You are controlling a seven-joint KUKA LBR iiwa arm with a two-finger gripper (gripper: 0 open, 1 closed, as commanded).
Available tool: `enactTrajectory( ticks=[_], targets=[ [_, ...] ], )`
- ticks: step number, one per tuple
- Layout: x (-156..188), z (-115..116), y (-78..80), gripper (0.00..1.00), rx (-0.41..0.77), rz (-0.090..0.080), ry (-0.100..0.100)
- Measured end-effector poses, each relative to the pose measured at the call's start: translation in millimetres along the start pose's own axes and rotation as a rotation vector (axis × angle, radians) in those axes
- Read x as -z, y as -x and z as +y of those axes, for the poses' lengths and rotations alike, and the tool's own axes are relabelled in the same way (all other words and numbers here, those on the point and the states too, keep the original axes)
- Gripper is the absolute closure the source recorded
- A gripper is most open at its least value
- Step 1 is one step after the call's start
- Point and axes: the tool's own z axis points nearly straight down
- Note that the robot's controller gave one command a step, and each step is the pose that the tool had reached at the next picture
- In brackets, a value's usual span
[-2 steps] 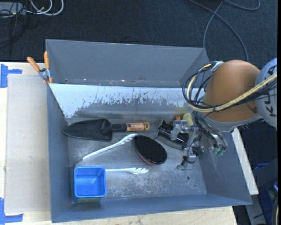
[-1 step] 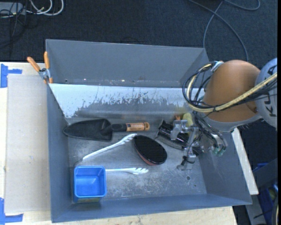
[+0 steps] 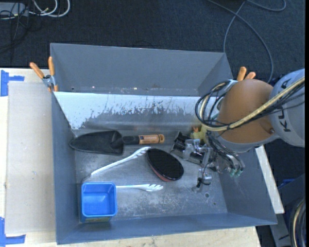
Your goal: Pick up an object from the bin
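Observation:
My gripper hangs low over the right part of the bin floor, with bare grey floor beneath it. Just to its left lies a black oval brush with a reddish rim, a short gap away from the gripper. A small black clip-like thing lies up against the gripper's body on its upper left. A white plastic fork lies on the floor further left, its tines pointing towards the gripper.
A black scoop with a wooden handle lies along the back left. A long white utensil runs diagonally beside the brush. A blue square tub stands in the front left corner. A small yellow-green thing peeks out behind the arm's cables.

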Motion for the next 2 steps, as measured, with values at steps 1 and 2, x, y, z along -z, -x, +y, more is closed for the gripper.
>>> enactTrajectory(
  ticks=[1, 2],
  targets=[
    [-23, 3, -1.2, 0.00, 0.000, 0.009, 0.001],
    [-29, 15, -13.7, 0.00, -0.178, 0.007, 0.000]
  ],
)
